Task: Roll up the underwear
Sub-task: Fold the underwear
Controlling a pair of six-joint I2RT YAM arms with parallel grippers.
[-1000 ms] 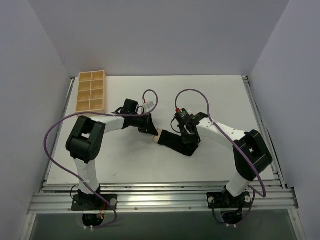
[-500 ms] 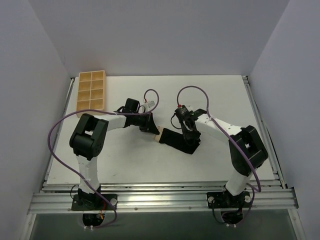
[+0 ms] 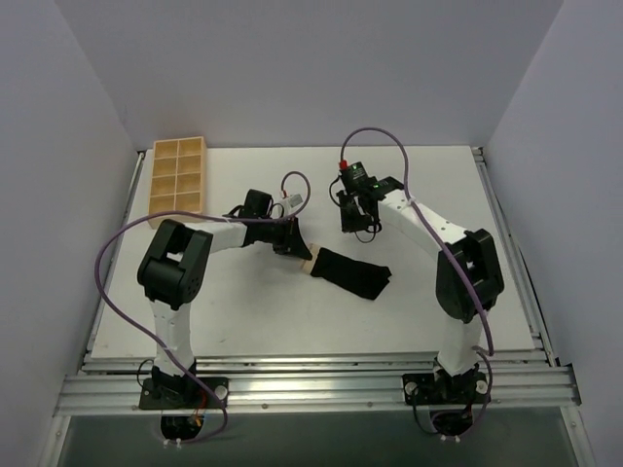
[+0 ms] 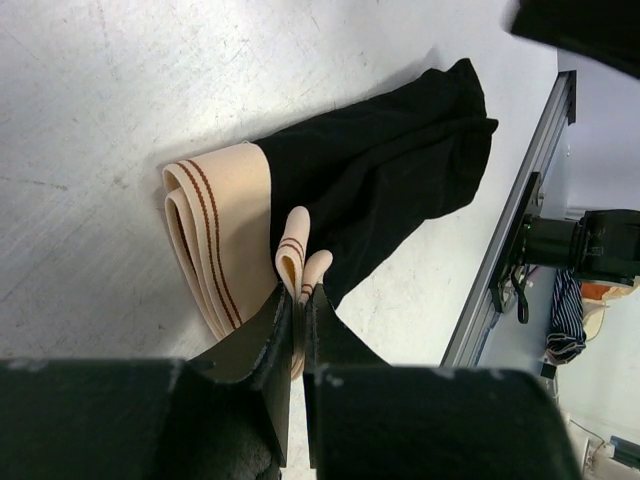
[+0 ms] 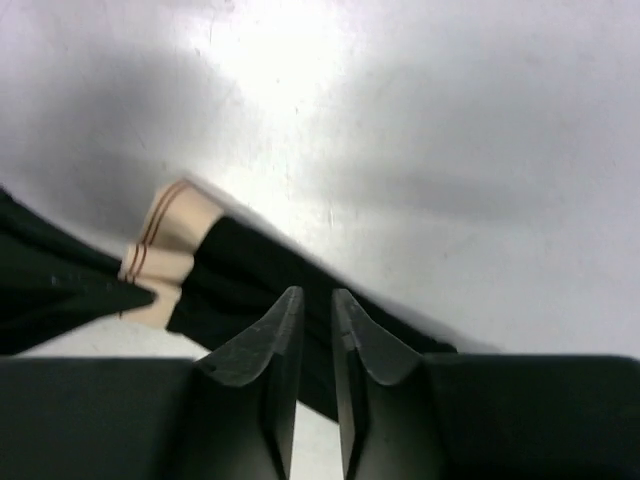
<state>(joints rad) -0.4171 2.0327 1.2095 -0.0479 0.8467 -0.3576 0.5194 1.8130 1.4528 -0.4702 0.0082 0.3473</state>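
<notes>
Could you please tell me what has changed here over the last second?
The right hand let go of the underwear, lifted off it and drew back toward the far side of the table, jaws now slightly apart and empty. The left hand stays clamped on the tan waistband; the underwear lies folded where it was, and the wooden tray has not moved.

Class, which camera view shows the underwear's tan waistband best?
Left wrist: the folded waistband is large and sharp, stripes visible, pinched by the left hand. Top external shows only a small tan tip; right wrist shows it blurred.
</notes>
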